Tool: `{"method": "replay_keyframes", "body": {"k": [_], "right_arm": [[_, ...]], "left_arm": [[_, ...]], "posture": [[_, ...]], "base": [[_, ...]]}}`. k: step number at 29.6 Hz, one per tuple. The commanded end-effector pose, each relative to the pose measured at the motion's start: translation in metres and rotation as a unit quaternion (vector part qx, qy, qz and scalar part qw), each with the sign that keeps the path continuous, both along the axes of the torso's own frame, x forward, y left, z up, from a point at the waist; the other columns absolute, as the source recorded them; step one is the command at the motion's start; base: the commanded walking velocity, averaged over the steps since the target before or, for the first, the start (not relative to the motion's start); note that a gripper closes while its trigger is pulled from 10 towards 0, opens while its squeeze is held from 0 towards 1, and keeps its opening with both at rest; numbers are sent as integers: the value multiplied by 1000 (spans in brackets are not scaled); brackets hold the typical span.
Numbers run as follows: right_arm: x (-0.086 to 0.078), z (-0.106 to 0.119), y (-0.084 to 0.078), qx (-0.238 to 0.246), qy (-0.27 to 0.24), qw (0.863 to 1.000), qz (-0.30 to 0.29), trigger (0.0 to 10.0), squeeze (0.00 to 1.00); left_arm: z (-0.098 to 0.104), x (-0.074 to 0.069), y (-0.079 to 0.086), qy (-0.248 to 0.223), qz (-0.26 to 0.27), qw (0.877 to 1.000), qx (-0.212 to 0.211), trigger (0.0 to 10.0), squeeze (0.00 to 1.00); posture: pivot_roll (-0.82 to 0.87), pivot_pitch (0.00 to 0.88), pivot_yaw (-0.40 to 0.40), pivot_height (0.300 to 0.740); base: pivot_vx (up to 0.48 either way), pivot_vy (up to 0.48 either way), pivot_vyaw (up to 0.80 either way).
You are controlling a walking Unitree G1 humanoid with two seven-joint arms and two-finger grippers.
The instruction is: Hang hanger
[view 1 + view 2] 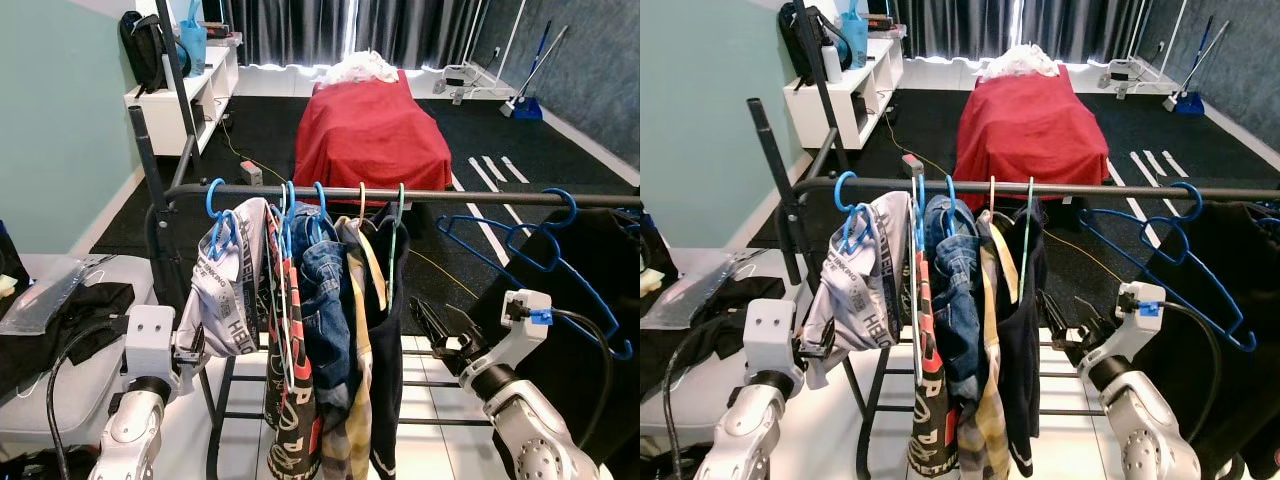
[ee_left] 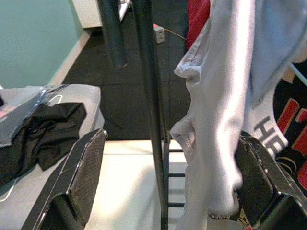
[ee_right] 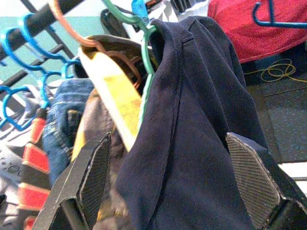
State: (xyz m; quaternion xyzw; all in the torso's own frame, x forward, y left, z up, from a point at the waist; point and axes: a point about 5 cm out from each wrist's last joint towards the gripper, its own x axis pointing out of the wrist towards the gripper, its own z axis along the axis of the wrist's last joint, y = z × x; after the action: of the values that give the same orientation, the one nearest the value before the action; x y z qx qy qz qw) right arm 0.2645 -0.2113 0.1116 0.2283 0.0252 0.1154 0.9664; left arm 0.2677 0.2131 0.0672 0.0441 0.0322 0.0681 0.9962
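Right pincer (image 1: 432, 322) spread beside navy garment (image 1: 385, 330); left pincer (image 2: 168, 182) spread around grey garment (image 1: 228, 290).

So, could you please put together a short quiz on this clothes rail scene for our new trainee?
1. True or false: the empty blue plastic hanger hangs on the black metal rail apart from the clothed hangers.
2. Which garment lies between the open fingers of the right gripper? A) white printed shirt B) dark navy garment C) blue jeans
3. Fill in: the left gripper is open around the hem of the ___ printed shirt.

Key: 1 true; 2 B; 3 white.
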Motion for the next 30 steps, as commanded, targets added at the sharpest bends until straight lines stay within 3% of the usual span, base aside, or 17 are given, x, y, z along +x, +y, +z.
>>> {"method": "replay_keyframes", "body": {"k": [1, 4, 8, 17, 23, 30], "right_arm": [[0, -2, -7, -9, 4, 1000, -25, 10000, 0], [0, -2, -7, -9, 4, 1000, -25, 10000, 0], [-7, -4, -3, -47, 2, 999, -6, 10000, 0], [-8, -4, -2, -47, -6, 999, 5, 10000, 0], [6, 7, 1, -37, -30, 999, 5, 10000, 0], [12, 20, 1, -26, -50, 998, 0, 10000, 0]], "left_arm": [[-2, -3, -1, 6, -1, 1000, 5, 10000, 0], [-2, -3, -1, 6, -1, 1000, 5, 10000, 0], [-4, -10, 1, 6, 2, 1000, 12, 10000, 0], [0, -10, -5, 2, -18, 999, 27, 10000, 0], [4, 2, -17, 12, -85, 996, 32, 10000, 0], [13, 11, -13, 13, -93, 995, 32, 10000, 0]], "posture": [[-59, 0, -23, 740], [-59, 0, -23, 740], [-60, 0, -32, 740], [-61, 0, -29, 740], [-80, 10, -6, 740], [-55, 37, -14, 740]], "base": [[-307, 0, 0], [-307, 0, 0], [-307, 0, 0], [-298, 0, 0], [0, 0, 0], [0, 0, 0]]}}
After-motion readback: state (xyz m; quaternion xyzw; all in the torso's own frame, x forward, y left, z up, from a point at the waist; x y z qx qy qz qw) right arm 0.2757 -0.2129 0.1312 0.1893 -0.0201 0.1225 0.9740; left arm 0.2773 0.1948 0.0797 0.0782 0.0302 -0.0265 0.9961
